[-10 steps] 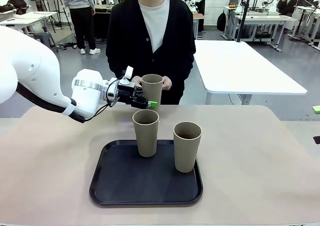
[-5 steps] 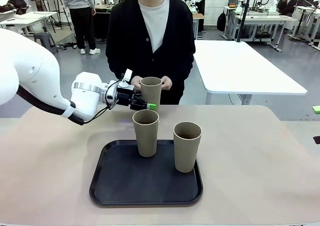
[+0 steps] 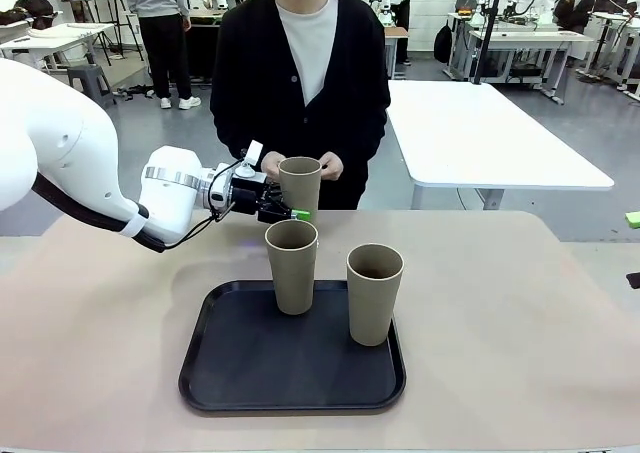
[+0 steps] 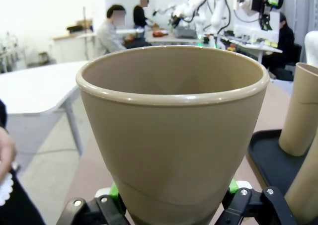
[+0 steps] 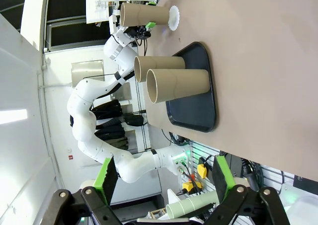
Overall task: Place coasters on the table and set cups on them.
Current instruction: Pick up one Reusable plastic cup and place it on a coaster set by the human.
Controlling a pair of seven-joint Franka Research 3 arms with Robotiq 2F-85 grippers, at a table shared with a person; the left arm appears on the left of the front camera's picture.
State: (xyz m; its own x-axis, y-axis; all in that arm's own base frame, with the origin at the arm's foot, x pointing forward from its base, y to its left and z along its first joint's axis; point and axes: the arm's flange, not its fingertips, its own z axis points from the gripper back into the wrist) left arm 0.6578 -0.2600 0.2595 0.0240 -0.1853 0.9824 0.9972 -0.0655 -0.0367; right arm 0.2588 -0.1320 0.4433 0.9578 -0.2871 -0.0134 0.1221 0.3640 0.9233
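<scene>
The left end effector [image 3: 297,213] comes in from the left over the far side of the counter [image 3: 520,313]. It pinches 1 tan cup [image 3: 301,181] low on its wall, near the base, with a green pad pressed to each side. This held cup is upright, mouth up, just in front of the person [image 3: 300,73], whose hand [image 3: 331,166] shows right behind its rim.

In the left wrist view the same cup [image 4: 171,130] rises from between the fingers of the left end effector [image 4: 171,207], with a green pad [image 4: 232,187] against its lower wall.

The 2 other cups stand upright on the black tray [image 3: 250,373] in the middle of the counter and are apart from each other. The left tray cup [image 3: 291,265] is at the tray's far edge, directly below the held cup in the front view, and its rim hides that cup's base. The right tray cup [image 3: 374,293] is nearer the camera.

The right wrist view is rolled sideways. There, 1 white scalloped coaster [image 5: 174,18] is in the person's hand, right at the base of the held cup [image 5: 144,14]. I cannot tell whether the cup touches it.

The right end effector [image 5: 165,171] has its fingers spread wide with nothing between them. It is well apart from the tray [image 5: 198,101] and the cups.
</scene>
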